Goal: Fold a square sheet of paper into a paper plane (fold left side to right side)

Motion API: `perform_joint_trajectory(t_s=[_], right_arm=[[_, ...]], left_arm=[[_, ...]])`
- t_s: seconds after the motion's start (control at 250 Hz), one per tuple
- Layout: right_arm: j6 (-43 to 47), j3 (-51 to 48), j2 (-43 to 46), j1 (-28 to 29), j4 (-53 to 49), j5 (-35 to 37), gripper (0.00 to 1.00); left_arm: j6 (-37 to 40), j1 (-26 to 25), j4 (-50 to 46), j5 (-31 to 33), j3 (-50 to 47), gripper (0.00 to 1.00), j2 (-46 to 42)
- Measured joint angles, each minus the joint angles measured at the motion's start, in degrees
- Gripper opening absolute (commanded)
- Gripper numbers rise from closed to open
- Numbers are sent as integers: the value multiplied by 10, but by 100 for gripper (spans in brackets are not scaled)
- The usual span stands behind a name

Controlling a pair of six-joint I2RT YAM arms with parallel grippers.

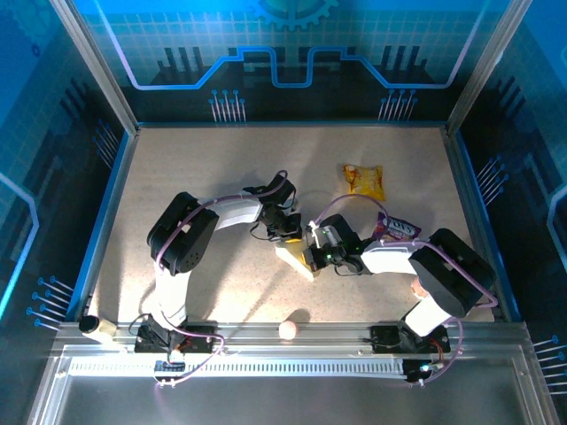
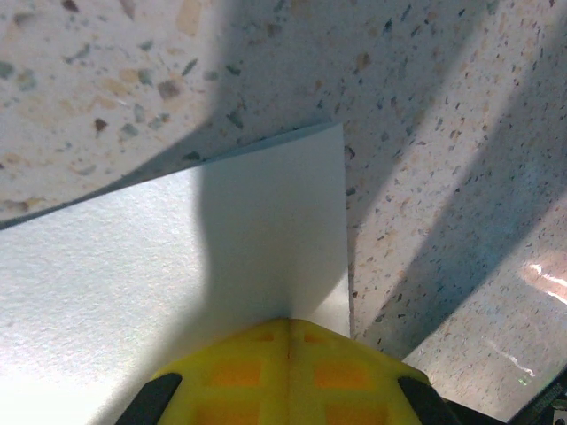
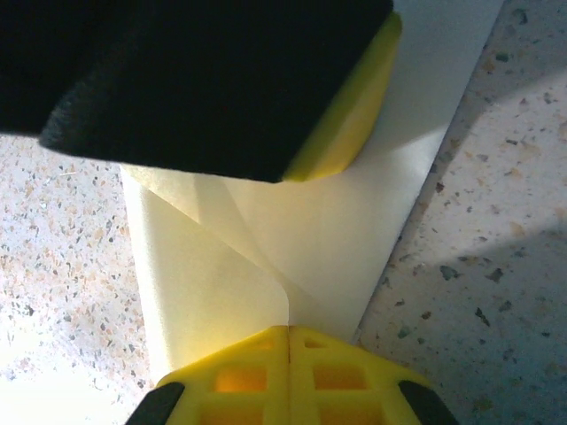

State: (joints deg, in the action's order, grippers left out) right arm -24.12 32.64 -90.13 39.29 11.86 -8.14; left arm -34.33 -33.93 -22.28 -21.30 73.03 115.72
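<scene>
The left gripper (image 2: 288, 341), its fingers pressed together, plants its tips on the square sheet of paper (image 2: 133, 283) near one edge, apparently pinning it to the table (image 2: 443, 133). The right gripper (image 3: 288, 345), likewise closed, bears on the folded layers just opposite, probably to flatten the crease. The narrow sheet lies mid-table between both arms.

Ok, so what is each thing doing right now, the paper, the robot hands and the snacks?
paper: folded narrow, creased, on the table between both grippers.
left gripper: shut, tips at the paper.
right gripper: shut, tips at the paper's fold.
yellow snack packet: lying flat, apart from the paper.
wrapper: lying flat, untouched.
small ball: resting at the near edge.
</scene>
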Motion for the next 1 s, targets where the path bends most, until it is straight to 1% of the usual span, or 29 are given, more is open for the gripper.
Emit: perform_joint_trajectory(t_s=[0.567,0.859,0.999], right_arm=[[6,15,-18,-1,0,-5,0],[6,11,-17,-1,3,-5,0],[6,10,-17,-1,6,-5,0]], left_arm=[[0,-1,-2,0,3,5,1],[0,-1,-2,0,5,15,2],[2,5,-14,4,22,19,1]])
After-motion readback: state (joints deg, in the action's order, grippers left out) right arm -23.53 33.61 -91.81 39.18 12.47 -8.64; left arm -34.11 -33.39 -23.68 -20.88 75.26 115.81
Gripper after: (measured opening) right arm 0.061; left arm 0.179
